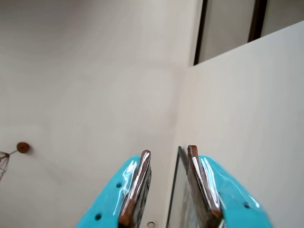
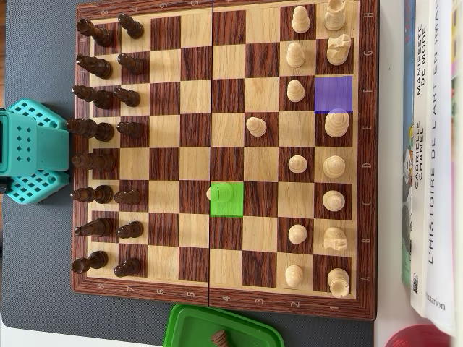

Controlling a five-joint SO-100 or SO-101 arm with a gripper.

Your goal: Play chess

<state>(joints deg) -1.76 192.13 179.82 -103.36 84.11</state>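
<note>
gripper [image 1: 168, 154] is pointing up at the wall, fingers sitting narrowly apart, gripping nothing. down below, the chessboard [image 2: 224, 300] is lying flat, a light piece [image 2: 219, 192] standing on its green-marked square.

Wrist view: gripper [image 1: 168, 154] has two glossy turquoise plastic fingers [image 1: 223, 190], rounded outer shells, small round holes in the shells. Inner faces lined with dark, rust-brown pads, edges rough and worn. Shiny highlights along the plastic next to the pads. Overhead view: arm [image 2: 29, 153] body is the same turquoise, blocky, with grids of small holes on the faces and a darker recessed middle section.
</note>
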